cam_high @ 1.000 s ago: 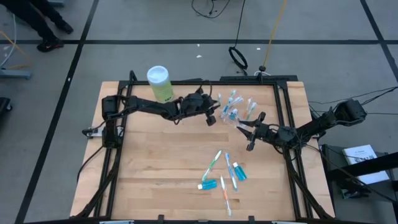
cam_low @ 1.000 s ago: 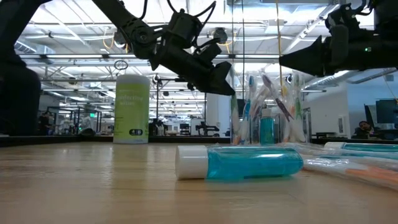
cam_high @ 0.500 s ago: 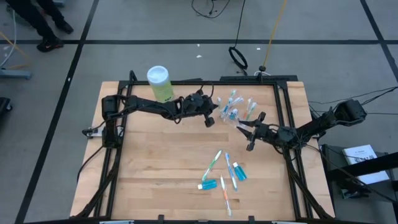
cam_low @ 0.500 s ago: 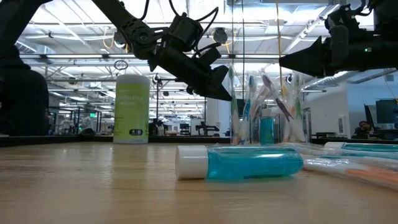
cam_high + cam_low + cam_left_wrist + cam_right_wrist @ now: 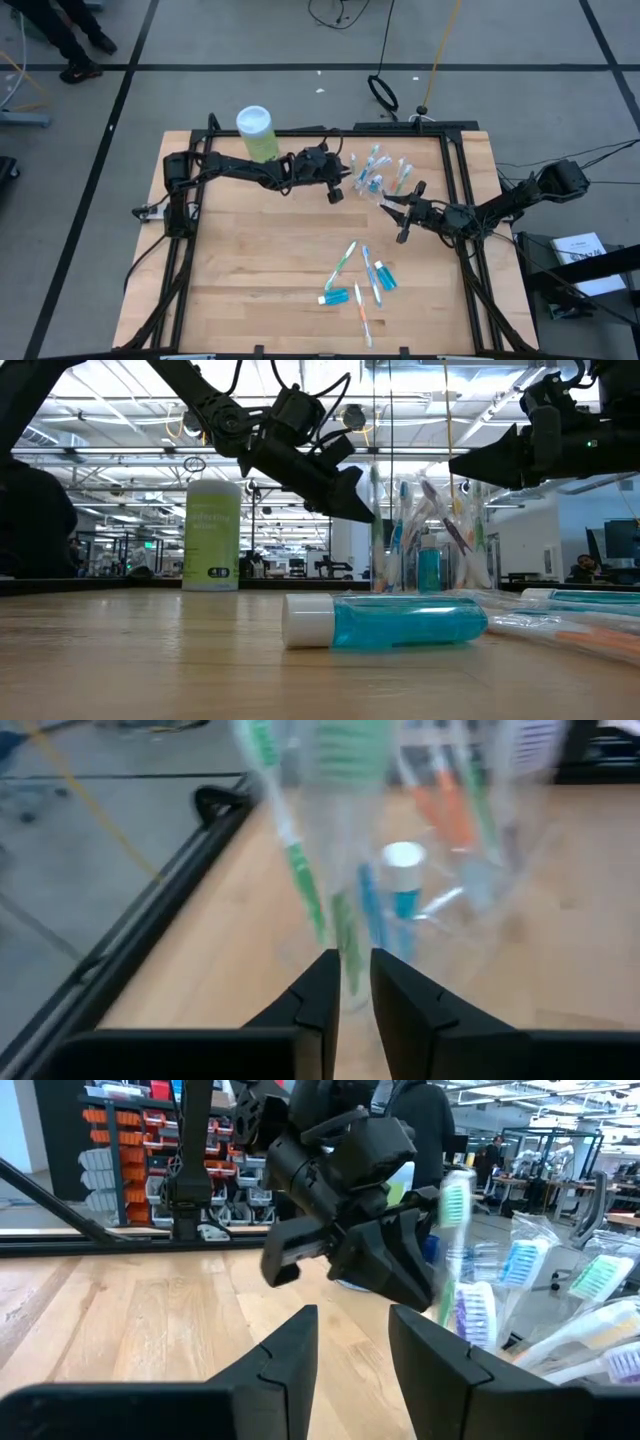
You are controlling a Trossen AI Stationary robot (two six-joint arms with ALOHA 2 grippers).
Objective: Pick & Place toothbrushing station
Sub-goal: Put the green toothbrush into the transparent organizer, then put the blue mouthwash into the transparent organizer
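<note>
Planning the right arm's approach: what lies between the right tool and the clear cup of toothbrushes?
Nothing: in the high view, the right tool's fingertips already reach the clear cup's edge; the left tool sits on the cup's other side.

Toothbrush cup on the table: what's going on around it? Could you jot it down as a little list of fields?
cup: clear plastic cup near the table's far edge, toothbrushes and a blue tube standing in it
left gripper: left gripper just beside the cup, fingers narrowly apart around a green toothbrush; a firm grip cannot be told
right gripper: right gripper open, empty, on the cup's other side
loose items: toothbrushes and toothpaste tubes lying nearer the table's front
other: light-green canister with white lid, far left of the cup
</note>
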